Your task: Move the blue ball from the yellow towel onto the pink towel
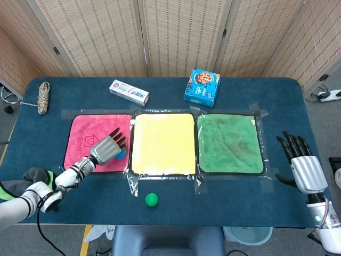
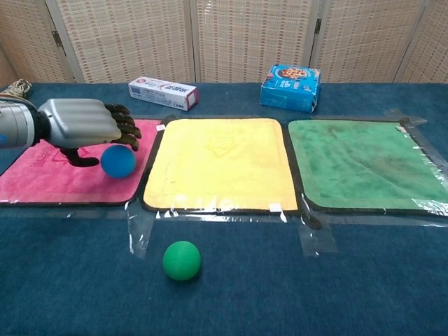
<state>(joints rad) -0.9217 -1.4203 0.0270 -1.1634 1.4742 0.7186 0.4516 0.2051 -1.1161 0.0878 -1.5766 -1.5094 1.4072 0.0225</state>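
The blue ball (image 2: 117,160) lies on the pink towel (image 2: 42,178) near its right edge; the head view shows only a sliver of the ball (image 1: 121,153). My left hand (image 2: 80,126) hovers just above and left of it, fingers spread and lifted off the ball, thumb beside it. In the head view that left hand (image 1: 106,149) is over the pink towel's (image 1: 85,136) lower right part. The yellow towel (image 1: 162,141) is bare. My right hand (image 1: 301,165) stays at the table's right edge, fingers apart, holding nothing.
A green ball (image 2: 182,260) sits on the blue tablecloth in front of the yellow towel. A green towel (image 1: 230,143) lies to the right. A toothpaste box (image 1: 129,92), a blue cookie box (image 1: 203,87) and a rope coil (image 1: 43,97) line the back.
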